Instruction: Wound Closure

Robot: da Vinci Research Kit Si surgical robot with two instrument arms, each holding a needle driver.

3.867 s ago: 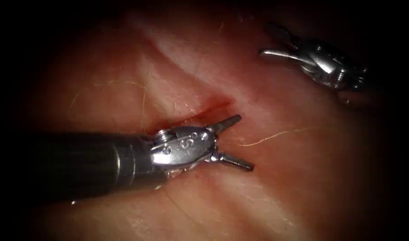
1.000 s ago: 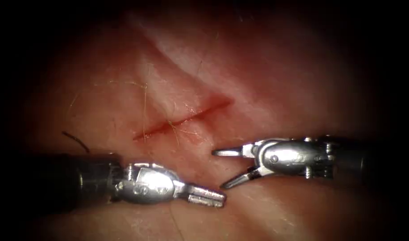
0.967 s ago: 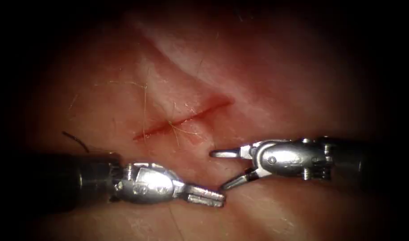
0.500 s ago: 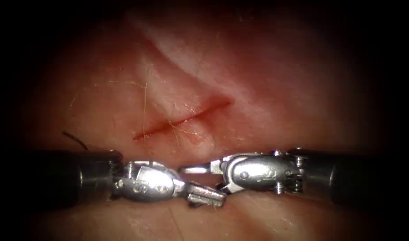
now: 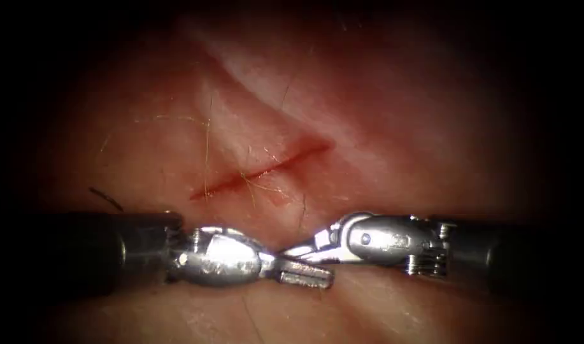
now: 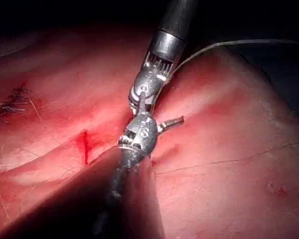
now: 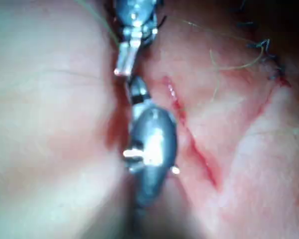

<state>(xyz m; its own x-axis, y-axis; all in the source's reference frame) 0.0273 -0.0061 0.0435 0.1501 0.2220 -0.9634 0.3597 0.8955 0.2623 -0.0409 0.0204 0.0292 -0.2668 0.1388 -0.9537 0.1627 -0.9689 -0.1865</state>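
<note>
The cut [image 5: 260, 171] runs slantwise across the tissue [image 5: 393, 146], red along its line. Below it the two tools meet tip to tip. My left tool [image 5: 298, 264] comes in from the left; in the left wrist view its jaws [image 6: 157, 117] stand shut, pointing out sideways, with nothing between them. My right tool [image 5: 295, 250] comes in from the right, shut on the thread. A thin dark strand of thread [image 5: 302, 213] rises from those jaws to the tissue just below the cut. The needle I cannot make out.
A dark curl of thread [image 5: 106, 197] lies by the left shaft. A pale thread [image 6: 239, 45] trails off behind the right tool. Older dark stitches [image 6: 10, 104] sit further along the tissue, also seen as stitches [image 7: 266, 50]. Fine hairs cross the cut.
The right tool came in from the right, dropped to the left tool's tip and shut its jaws there. The left jaws, shut before, are still shut. A dark strand now shows above the right jaws.
</note>
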